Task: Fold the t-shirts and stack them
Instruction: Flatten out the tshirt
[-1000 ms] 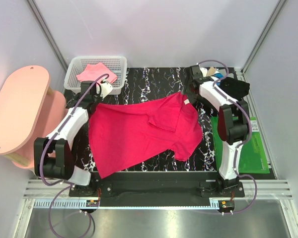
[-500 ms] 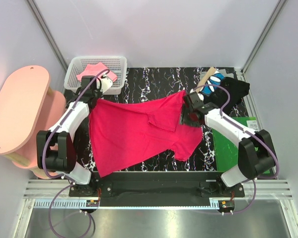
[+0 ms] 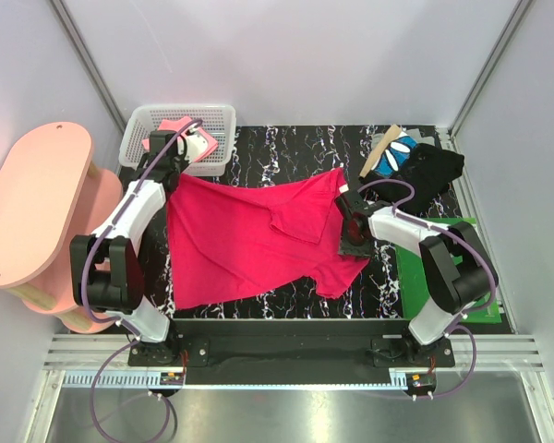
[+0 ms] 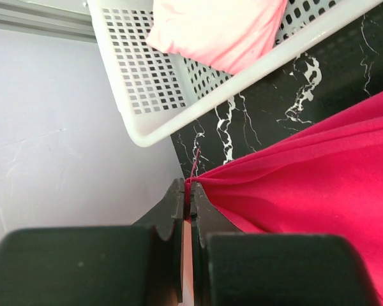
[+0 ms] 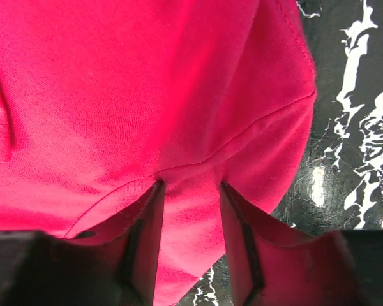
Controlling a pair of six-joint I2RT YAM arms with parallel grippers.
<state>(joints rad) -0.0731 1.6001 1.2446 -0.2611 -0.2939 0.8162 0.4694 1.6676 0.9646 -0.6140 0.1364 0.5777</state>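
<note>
A crimson-red t-shirt (image 3: 249, 240) lies spread and creased on the black marbled table (image 3: 286, 148). My left gripper (image 3: 172, 173) is shut on its far left corner, beside the basket; the left wrist view shows the jaws (image 4: 190, 191) pinching the red cloth (image 4: 306, 172). My right gripper (image 3: 352, 231) presses down on the shirt's right side. In the right wrist view its fingers (image 5: 190, 185) stand apart with a ridge of red cloth (image 5: 147, 83) between them. Folded black (image 3: 429, 171) and blue-with-white (image 3: 400, 152) t-shirts sit at the far right. A pink t-shirt (image 3: 171, 125) lies in the basket.
The white mesh basket (image 3: 223, 115) stands at the far left corner, its rim (image 4: 179, 121) close to my left gripper. A green mat (image 3: 462, 277) lies along the right edge. A pink stool (image 3: 32, 203) stands left of the table. Grey walls enclose the cell.
The right arm swung from the far right corner down onto the shirt's right side, its jaws narrowing. The left gripper pulled the shirt's corner towards the basket, stretching the cloth.
</note>
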